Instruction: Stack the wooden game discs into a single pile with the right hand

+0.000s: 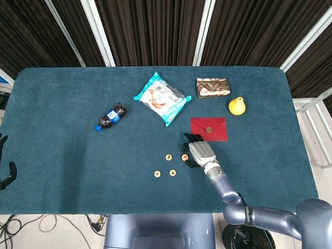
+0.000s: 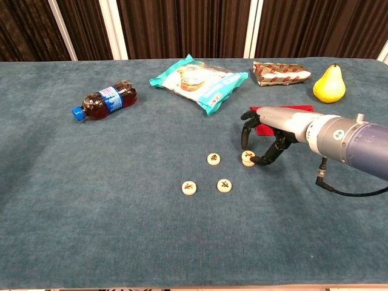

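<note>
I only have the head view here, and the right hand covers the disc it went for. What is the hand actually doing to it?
Observer: From the chest view, the right hand arches over the rightmost disc, with fingers on its left edge and the thumb at its right edge, pinching it.
Reviewer: Is it off the table?
Observer: Yes. Its lower edge rests on another disc.
Reviewer: Is anything stacked yet?
Observer: Yes, those two. Side on, the middle disc, the front left disc and the front right disc each lie single and apart.
</note>
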